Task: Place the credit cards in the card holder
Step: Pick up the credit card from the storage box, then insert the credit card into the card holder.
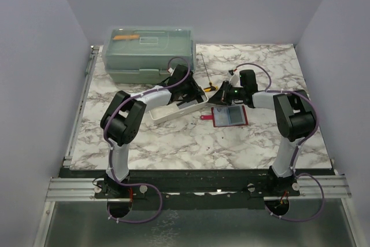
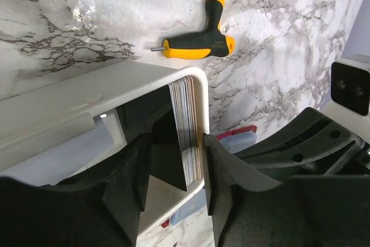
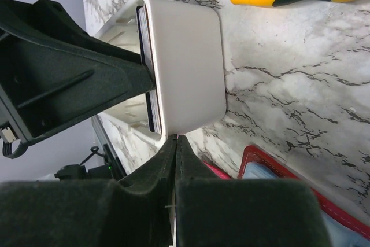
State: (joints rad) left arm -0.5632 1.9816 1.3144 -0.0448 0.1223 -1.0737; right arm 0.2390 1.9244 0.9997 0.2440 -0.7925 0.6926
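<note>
Left gripper (image 2: 176, 138) straddles the credit cards (image 2: 186, 125), upright against the end wall of the white tray (image 2: 69, 105); its grip I cannot tell. Right gripper (image 3: 175, 140), closed and empty, is just outside that wall, near the open card holder (image 1: 229, 116).

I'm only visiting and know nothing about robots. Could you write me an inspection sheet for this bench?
Surface: marbled table.
Job's things: credit cards stacked on edge at one end of the white tray; red wallet lying flat nearby.
Clutter: yellow-black T-handle tool; green toolbox at the back.
Grippers: left gripper straddles the stack and tray wall, grip unclear; right gripper shut, empty.
Cables: purple cables looping along both arms.
Surroundings: plain walls on three sides.
</note>
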